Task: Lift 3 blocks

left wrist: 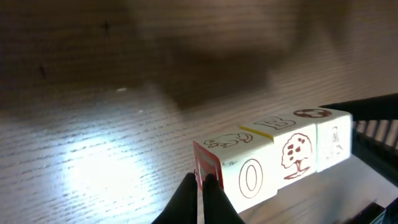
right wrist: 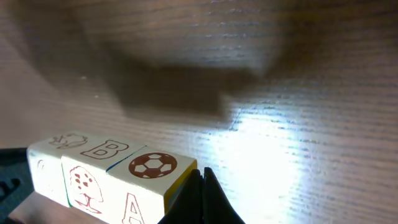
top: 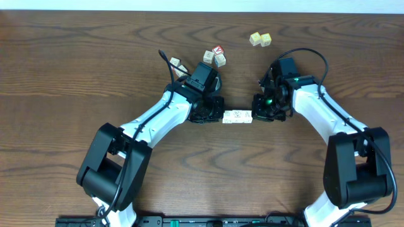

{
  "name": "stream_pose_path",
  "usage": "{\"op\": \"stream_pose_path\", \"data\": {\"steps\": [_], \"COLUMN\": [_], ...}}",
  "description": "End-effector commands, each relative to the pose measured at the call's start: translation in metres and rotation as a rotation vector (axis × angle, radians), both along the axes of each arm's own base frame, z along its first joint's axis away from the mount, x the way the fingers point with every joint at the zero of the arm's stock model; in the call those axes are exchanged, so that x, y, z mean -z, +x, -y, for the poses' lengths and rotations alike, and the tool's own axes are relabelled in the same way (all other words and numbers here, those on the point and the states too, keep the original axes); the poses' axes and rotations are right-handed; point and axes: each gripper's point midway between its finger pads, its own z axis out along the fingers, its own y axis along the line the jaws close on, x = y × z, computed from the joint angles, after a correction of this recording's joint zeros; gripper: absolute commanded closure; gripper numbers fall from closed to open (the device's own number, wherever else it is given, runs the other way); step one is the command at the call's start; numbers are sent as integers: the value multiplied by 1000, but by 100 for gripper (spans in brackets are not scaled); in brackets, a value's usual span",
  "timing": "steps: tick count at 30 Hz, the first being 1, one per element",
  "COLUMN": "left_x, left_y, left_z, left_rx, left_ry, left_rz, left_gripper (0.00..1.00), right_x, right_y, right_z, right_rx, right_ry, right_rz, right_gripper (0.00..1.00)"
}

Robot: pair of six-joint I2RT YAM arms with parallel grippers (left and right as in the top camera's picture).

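Two hands clamp a row of blocks between them above the bench (top: 76,75).
The left hand (top: 216,116) and right hand (top: 257,115), each with fingers pressed together, butt against opposite ends of the three blocks (top: 238,116), just robot-side of the red-topped cluster (top: 216,55). To lift well, probably: equal inward pressure and a level rise together, or the middle block drops.

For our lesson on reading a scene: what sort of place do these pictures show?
Probably a robotics lab bench: a left arm and a right arm stand at a wooden table, with a row of alphabet blocks between them.
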Motion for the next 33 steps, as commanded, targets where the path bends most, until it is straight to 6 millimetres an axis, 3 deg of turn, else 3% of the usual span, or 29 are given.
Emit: {"op": "stream_pose_path", "data": {"steps": [1,14,25,28,33], "left_x": [-19,-73,-73,-61,-42], "left_y": [-9,-15,-18,-11,2], "left_z": [10,6,2,-19,-84], "left_rx": [52,54,69,14,-192], "left_ry": [-56,-109,-86,40,321], "left_rz": [17,108,110,134,134], "left_gripper": [93,93,93,93,93], "right_x": [-29,-49,-53,-48,-41], "right_y": [-5,-15,-15,-13,-11], "right_z": [-26,-31,-32,-24,-10], "right_rx": [-55,-64,-65,-53,-36], "right_ry": [129,173,177,121,31], "right_rz": [38,41,48,59,62], "right_gripper": [99,99,99,99,99]}}
